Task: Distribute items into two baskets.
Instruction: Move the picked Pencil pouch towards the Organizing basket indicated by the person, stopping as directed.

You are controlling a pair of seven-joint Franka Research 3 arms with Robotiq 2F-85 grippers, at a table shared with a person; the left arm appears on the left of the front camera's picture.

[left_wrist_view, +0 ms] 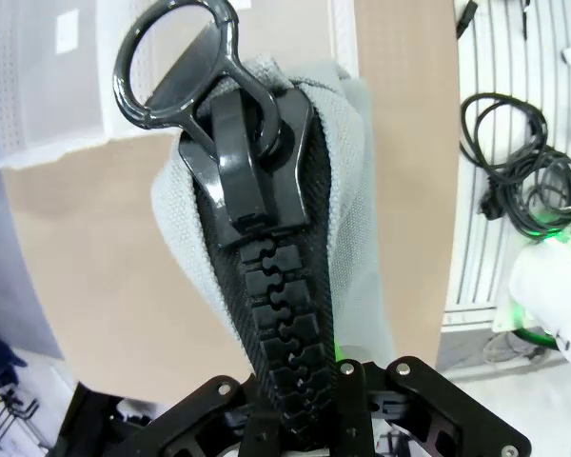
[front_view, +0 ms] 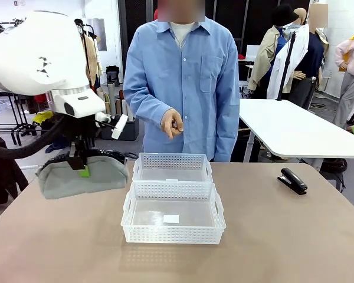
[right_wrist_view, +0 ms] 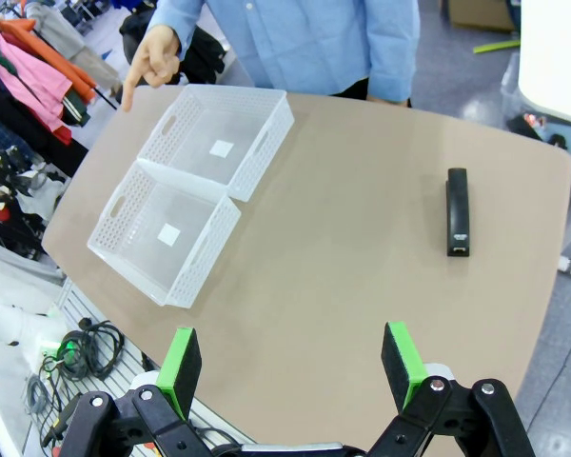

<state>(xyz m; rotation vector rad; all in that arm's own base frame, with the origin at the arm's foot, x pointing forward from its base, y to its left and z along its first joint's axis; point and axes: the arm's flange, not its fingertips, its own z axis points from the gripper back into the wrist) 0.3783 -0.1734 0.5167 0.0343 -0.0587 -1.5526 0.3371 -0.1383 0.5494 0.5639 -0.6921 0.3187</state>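
My left gripper [front_view: 79,168] is shut on the black zipper [left_wrist_view: 278,314] of a grey fabric pouch [front_view: 59,177] at the table's far left. The zipper's big ring pull [left_wrist_view: 181,57] points away from the fingers. The pouch hangs clear of the table. Two white perforated baskets stand touching at mid-table, the far one [front_view: 143,168] and the near one [front_view: 172,234], each with a small white label inside. A black stapler [front_view: 292,180] lies at the far right. My right gripper [right_wrist_view: 290,367] is open high above the table, with the stapler [right_wrist_view: 458,211] ahead of it.
A person in a blue shirt stands at the far edge, one hand [front_view: 172,124] held over the far basket [right_wrist_view: 266,143] with a finger pointing down. The near basket [right_wrist_view: 205,257] lies beside it. Bare tabletop [right_wrist_view: 343,248] spreads between the baskets and the stapler. Cables lie on the ribbed metal stand beside the table.
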